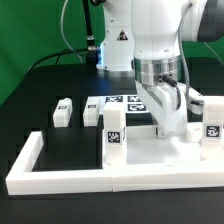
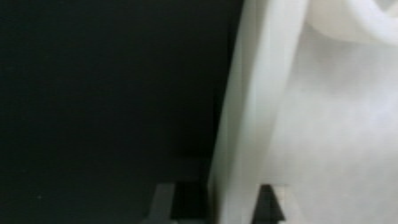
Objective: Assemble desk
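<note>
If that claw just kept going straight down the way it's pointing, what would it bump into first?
Most likely the desk top. The gripper points down right over it, and the wrist view shows a white edge running between its dark fingertips. Whether they already touch it is unclear.

White legs (image 1: 114,137) with black-and-white square tags, black table (image 1: 50,110)

Two legs (image 1: 63,112) (image 1: 91,112) lie behind the border frame (image 1: 60,180), toward the exterior view's left; the marker board (image 1: 122,103) lies behind them (partly hidden), another leg (image 1: 114,136) stands nearer.
</note>
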